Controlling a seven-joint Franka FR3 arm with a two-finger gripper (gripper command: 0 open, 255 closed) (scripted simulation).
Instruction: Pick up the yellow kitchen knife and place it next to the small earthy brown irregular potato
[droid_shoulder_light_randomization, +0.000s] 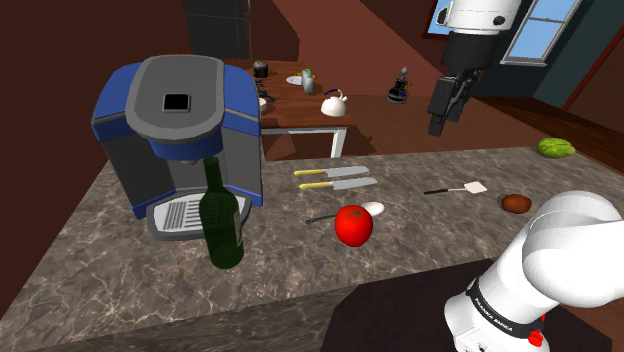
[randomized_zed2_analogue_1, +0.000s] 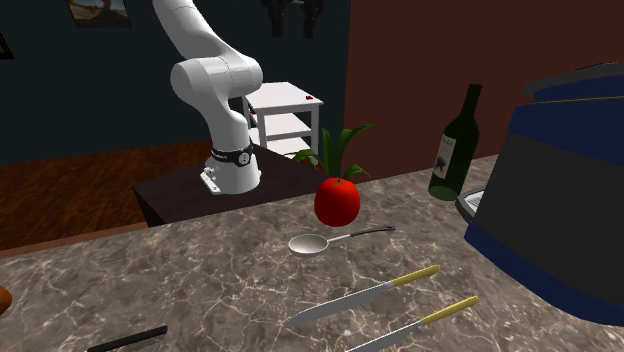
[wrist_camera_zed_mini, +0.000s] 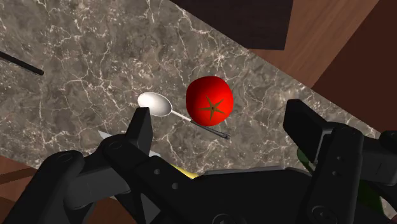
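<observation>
Overhead, gripper (droid_shoulder_light_randomization: 438, 124): fingers wide apart, empty, touching nothing, high above the counter (droid_shoulder_light_randomization: 120, 270). Two yellow-handled knives (droid_shoulder_light_randomization: 345, 184) lie side by side on it near the coffee machine (droid_shoulder_light_randomization: 180, 120). Shoulder view: brown potato (droid_shoulder_light_randomization: 516, 203), well apart from them. Wrist view: red tomato (wrist_camera_zed_mini: 209, 100) and spoon (wrist_camera_zed_mini: 156, 102) seen between the spread fingers.

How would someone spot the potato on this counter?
From the blue coffee machine, cross the marbled counter to its far end, the shoulder view's right. Just past the white spatula lies the potato: small, brown, rounded, unlike the green fruit beyond it.
</observation>
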